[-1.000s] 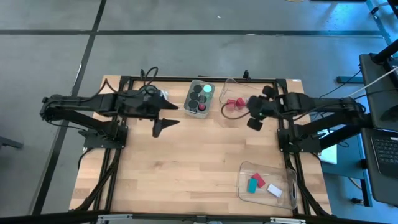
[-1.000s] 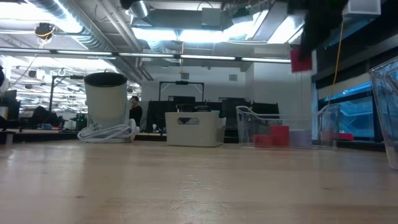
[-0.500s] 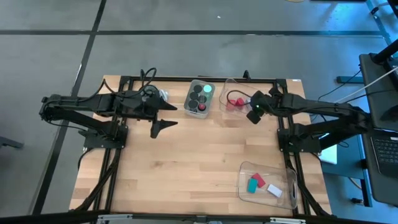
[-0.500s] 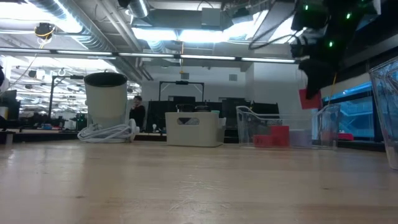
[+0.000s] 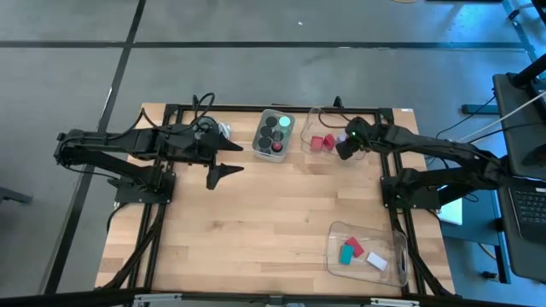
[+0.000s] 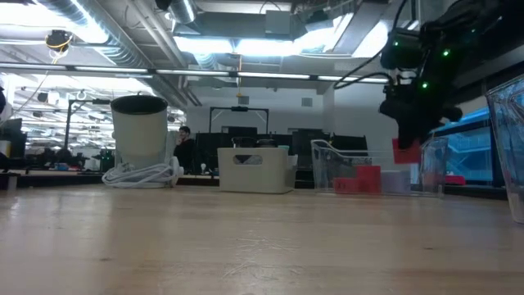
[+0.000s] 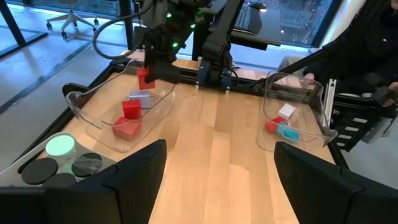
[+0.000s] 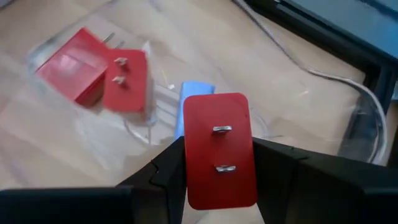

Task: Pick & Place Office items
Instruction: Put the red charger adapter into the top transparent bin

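Note:
My right gripper (image 5: 345, 147) is shut on a red block (image 8: 219, 149) with two small metal prongs on its face. It hangs over the right end of a clear tray (image 5: 310, 155) at the table's far side. In that tray lie two red blocks (image 8: 71, 62) (image 8: 126, 81) and a lavender block (image 8: 196, 99). The low view shows the held block (image 6: 405, 152) beside the tray's wall. My left gripper (image 5: 223, 169) hovers open over the table's left half, with nothing between its fingers (image 7: 138, 168). My right gripper pinches the red block by its two long side edges (image 8: 186, 155), one finger on each side, the pronged face turned toward the wrist camera. The fingers (image 8: 163, 177) slant down from the table's right side. The block hangs clear of the tray's floor (image 7: 145, 78).
A grey dish (image 5: 262, 136) left of the far tray holds dark cylinders and a bright green one (image 5: 285, 122). A second clear tray (image 5: 334, 234) near the front right corner holds teal, red and white blocks. A white cup and cable (image 6: 139, 152) stand at the far left.
My right gripper has sunk and swung toward the table's far edge with the red block, rolling about its own axis. It now stands over the far clear tray's right end. The block stays pinched and has come down to the height of the tray's wall.

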